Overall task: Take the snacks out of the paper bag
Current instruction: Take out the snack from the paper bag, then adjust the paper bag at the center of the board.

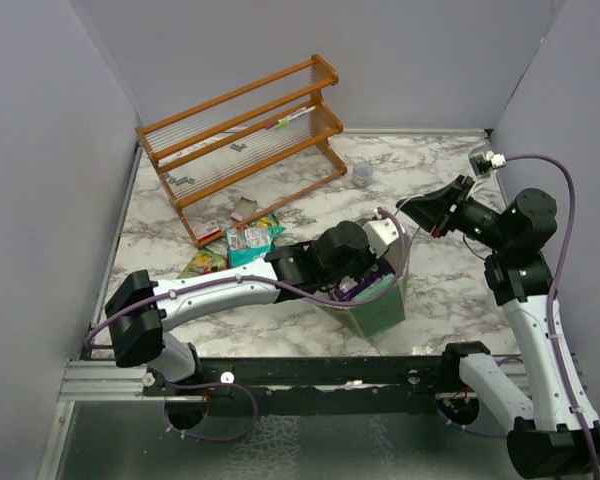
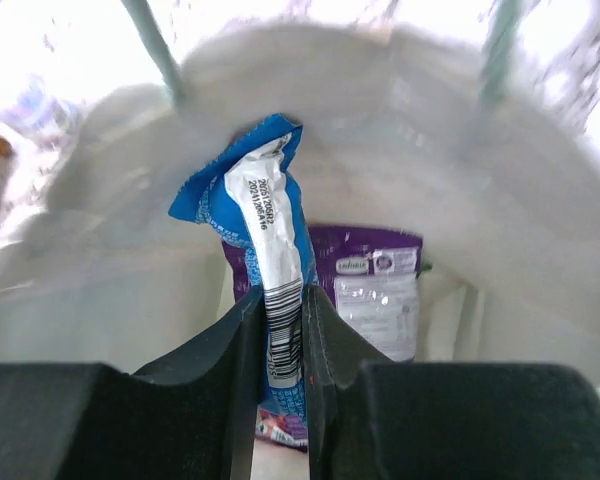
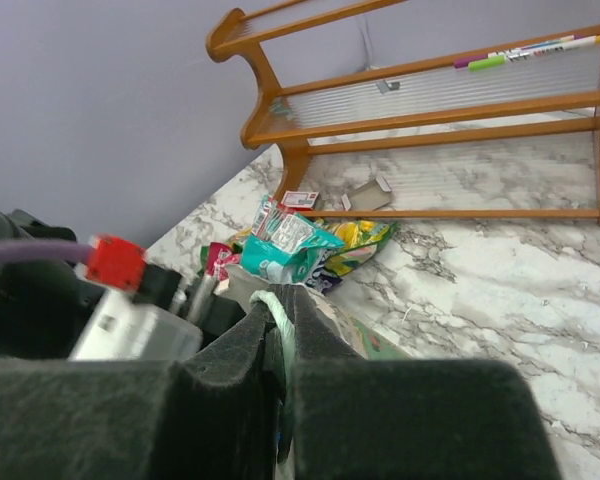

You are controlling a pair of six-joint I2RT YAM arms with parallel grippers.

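The mint-green paper bag (image 1: 382, 312) stands near the table's front middle. My left gripper (image 1: 366, 288) is inside it. In the left wrist view the left gripper (image 2: 283, 300) is shut on a dark blue bar wrapper (image 2: 265, 205) and holds it upright against the cream inner wall (image 2: 460, 160). A purple packet (image 2: 375, 285) lies deeper in the bag. My right gripper (image 1: 407, 209) is shut on the bag's string handle (image 3: 273, 302) above the rim. Teal (image 1: 252, 240), green-yellow (image 1: 204, 262) and pink-red (image 3: 218, 258) packets lie on the table left of the bag.
A wooden rack (image 1: 245, 130) stands at the back left, with pens on its upper shelf and small tags under it. A small grey cup (image 1: 363, 174) sits behind the bag. Grey walls close in the table on three sides.
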